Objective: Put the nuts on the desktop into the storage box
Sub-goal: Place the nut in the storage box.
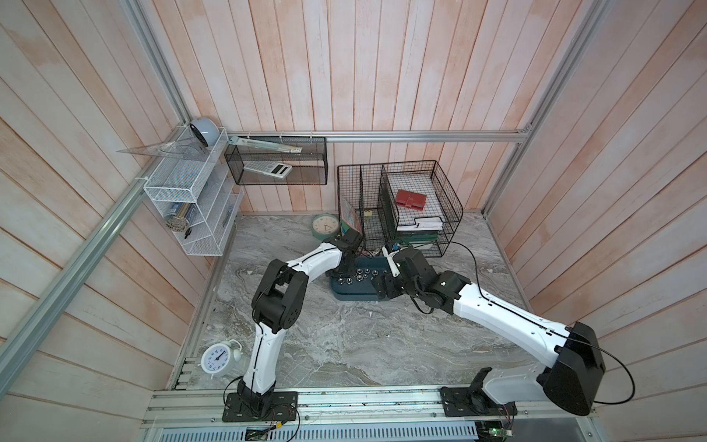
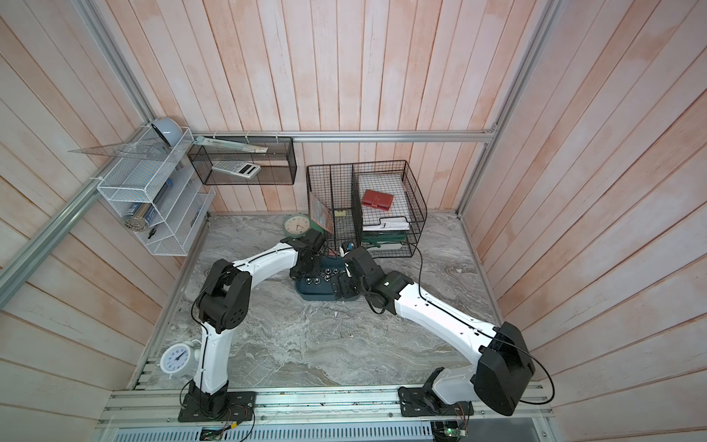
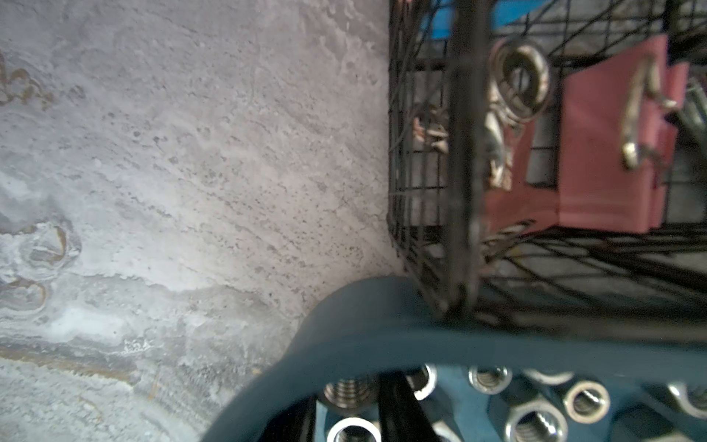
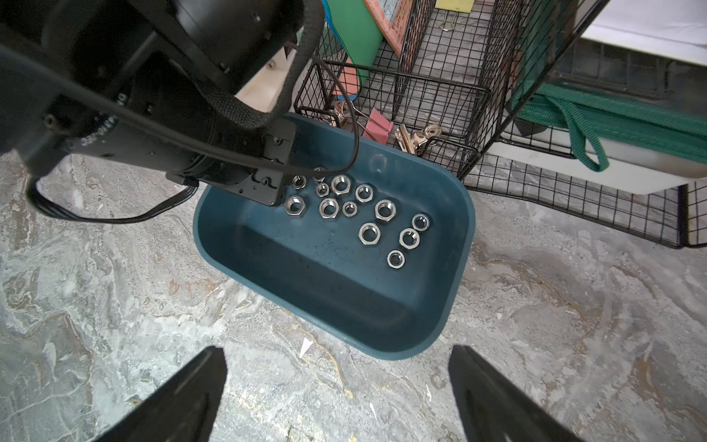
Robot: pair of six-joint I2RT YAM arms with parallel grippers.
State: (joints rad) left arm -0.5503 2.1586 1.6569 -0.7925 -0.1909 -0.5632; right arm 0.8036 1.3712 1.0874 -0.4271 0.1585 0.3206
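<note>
Spanning the scene, the counter (image 1: 344,336) shows no loose nuts (image 4: 369,233); at least 13 lie in the storage box (image 4: 313,279) at its far middle. Left gripper (image 1: 345,273) reaches inside, probably delivering 1, though its grip is unclear. Right gripper (image 4: 336,350) hovers beside the box, spread wide, empty, leaving room.

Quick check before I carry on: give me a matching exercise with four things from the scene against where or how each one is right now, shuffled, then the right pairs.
Things
1. nuts
2. pink binder clip
3. right gripper
4. white alarm clock

Places or states
A. beside the left arm's base
B. fingers wide open, next to the storage box
C. lying in the storage box
D. inside the black wire organiser

Pairs: 1-C, 2-D, 3-B, 4-A
</note>
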